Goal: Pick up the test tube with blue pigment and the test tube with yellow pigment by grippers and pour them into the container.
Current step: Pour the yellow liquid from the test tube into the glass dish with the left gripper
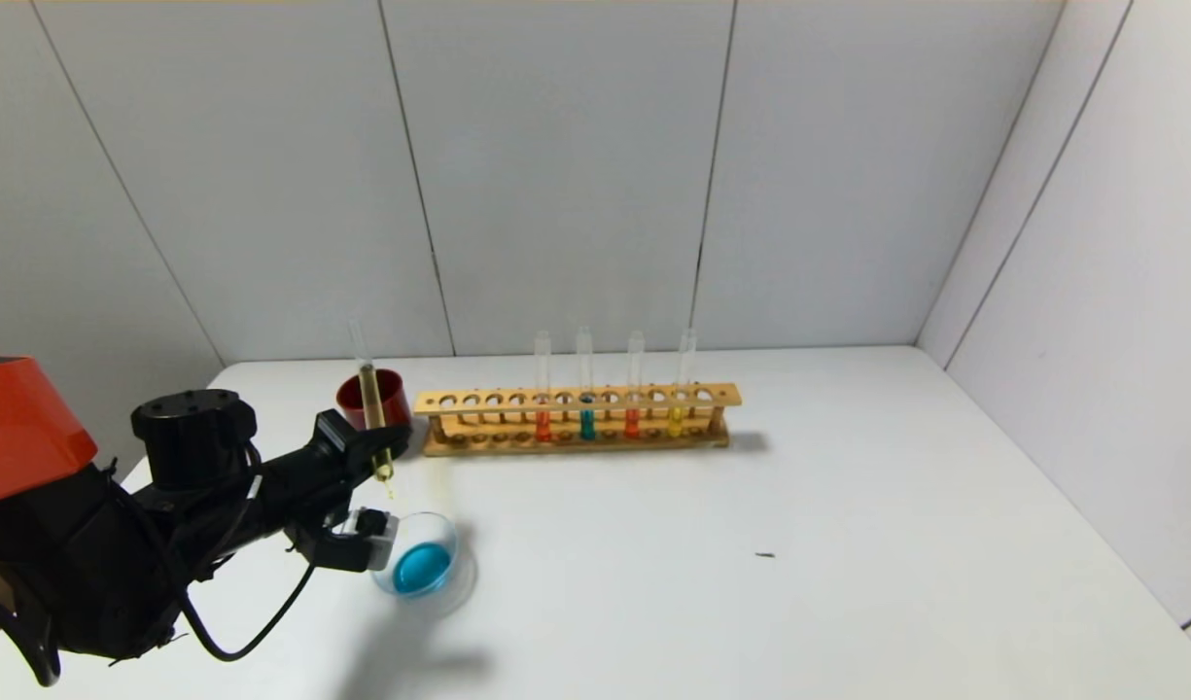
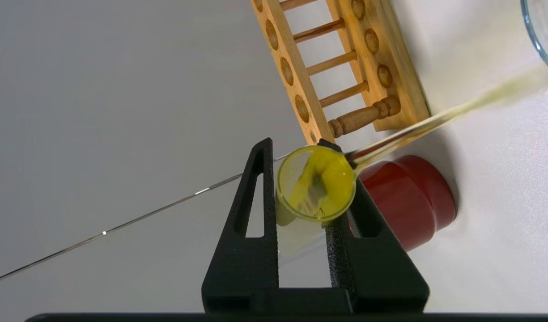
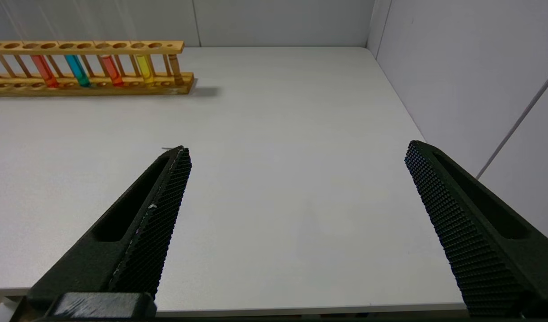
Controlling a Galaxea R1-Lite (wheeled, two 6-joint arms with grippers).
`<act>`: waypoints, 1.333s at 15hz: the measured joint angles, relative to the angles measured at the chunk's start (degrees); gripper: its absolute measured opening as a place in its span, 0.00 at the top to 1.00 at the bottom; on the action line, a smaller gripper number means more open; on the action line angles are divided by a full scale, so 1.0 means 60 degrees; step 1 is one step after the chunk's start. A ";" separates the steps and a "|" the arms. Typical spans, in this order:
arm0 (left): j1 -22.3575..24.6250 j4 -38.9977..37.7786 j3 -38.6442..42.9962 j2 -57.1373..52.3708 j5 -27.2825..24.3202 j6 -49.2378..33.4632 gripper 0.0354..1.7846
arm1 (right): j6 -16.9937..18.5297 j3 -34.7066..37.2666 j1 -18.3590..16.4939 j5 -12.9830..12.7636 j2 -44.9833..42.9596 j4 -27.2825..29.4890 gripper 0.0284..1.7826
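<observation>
Right now the left gripper point(image 1: 381, 449) sits at the near left of the table point(image 1: 848, 544), jaws clamped tight on the test tube with yellow pigment point(image 1: 371, 408). The tube stands close to upright in the head view, slightly tilted, its lower end just above and to the far-left of the container point(image 1: 422, 556). A drop of yellow hangs at the tube's low end. In the left wrist view the tube point(image 2: 316, 183) is pinched between the two black fingers point(image 2: 256, 192), with yellow liquid streaked along its glass.

The container – a low clear glass dish – sits near the left edge and holds a pool of teal-blue liquid. Behind the gripper, far-left, stands a dark red cup point(image 1: 371, 397), just beside the left end of the wooden rack point(image 1: 576, 420).

The rack runs left-right at the far middle and carries four tubes: orange-red, then the test tube with blue pigment point(image 1: 585, 384), orange-red again, and a second yellow tube point(image 1: 681, 384) at the right.

The right gripper point(image 3: 296, 179) is out of the head view; its wrist cam shows the jaws spread wide w/ nothing between them, above bare table, rack off at the far left.

No readable labels or writing anywhere – a tiny dark speck point(image 1: 765, 555) lies right of centre.
</observation>
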 joint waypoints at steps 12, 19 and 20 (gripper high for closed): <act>-0.0061 -0.0244 -0.0045 0.0242 0.0146 0.0026 0.82 | -0.0004 0.0000 0.0004 0.0000 0.0000 -0.0004 0.02; -0.0087 -0.0378 -0.0028 0.0228 0.0128 0.0441 0.82 | 0.0000 0.0000 -0.0004 0.0000 0.0000 -0.0004 0.02; -0.0116 -0.0571 -0.0014 0.0211 0.0128 0.0500 0.82 | 0.0000 0.0000 0.0000 0.0000 0.0000 -0.0004 0.02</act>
